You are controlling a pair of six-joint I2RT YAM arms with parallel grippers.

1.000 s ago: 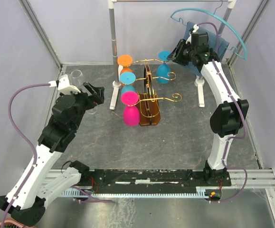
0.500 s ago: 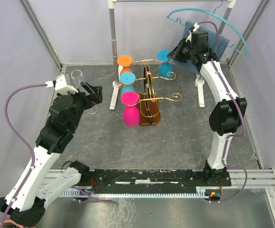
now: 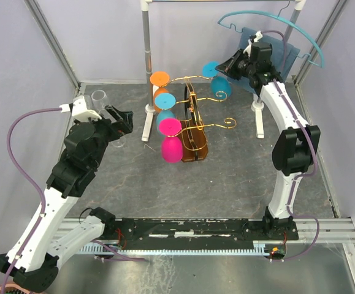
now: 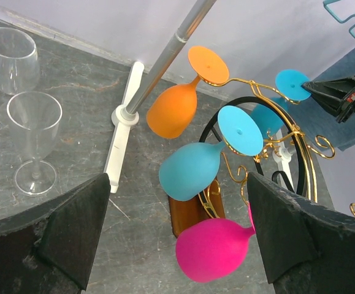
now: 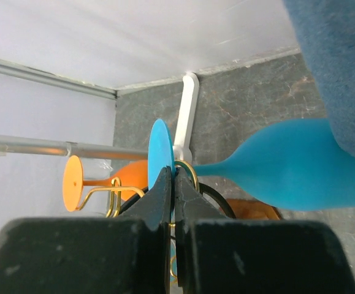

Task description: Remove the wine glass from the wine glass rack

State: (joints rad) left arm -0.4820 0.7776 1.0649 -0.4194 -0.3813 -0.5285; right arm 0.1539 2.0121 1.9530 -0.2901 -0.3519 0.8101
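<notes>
Grey table (image 3: 226,177) carries the wine glass rack (image 3: 197,149); our right fingers (image 3: 228,66) clench its far blue wine glass (image 3: 220,86), left fingers (image 3: 122,119) released.

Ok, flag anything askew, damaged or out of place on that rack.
Only the right-hand blue wine glass: it hangs tilted off the wine glass rack, its foot pinched in the right gripper. That looks like mid-removal, not damage. Nothing spilled or broken shows.
</notes>
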